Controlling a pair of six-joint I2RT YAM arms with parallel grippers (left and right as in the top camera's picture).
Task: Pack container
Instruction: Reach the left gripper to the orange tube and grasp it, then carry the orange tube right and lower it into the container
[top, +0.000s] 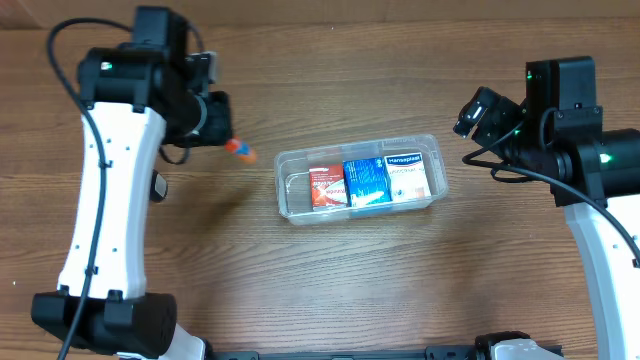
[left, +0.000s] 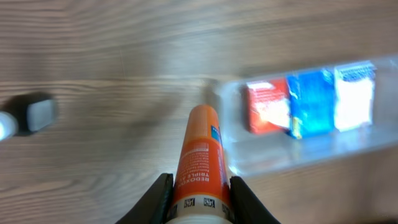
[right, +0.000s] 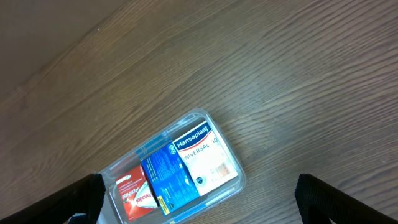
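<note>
The clear plastic container (top: 292, 207) sits mid-table and holds a red box (top: 326, 187), a blue box (top: 366, 182) and a white Hansaplast box (top: 408, 175), side by side. My left gripper (top: 222, 140) is shut on an orange tube (left: 200, 163) and holds it left of the container, its tip pointing toward the container's left end (left: 222, 124). My right gripper (right: 199, 199) is open and empty, up to the right of the container (right: 236, 183).
A small dark object (left: 38, 113) with a white piece beside it lies on the wood at the far left of the left wrist view. The wooden table (top: 330, 290) extends all round the container.
</note>
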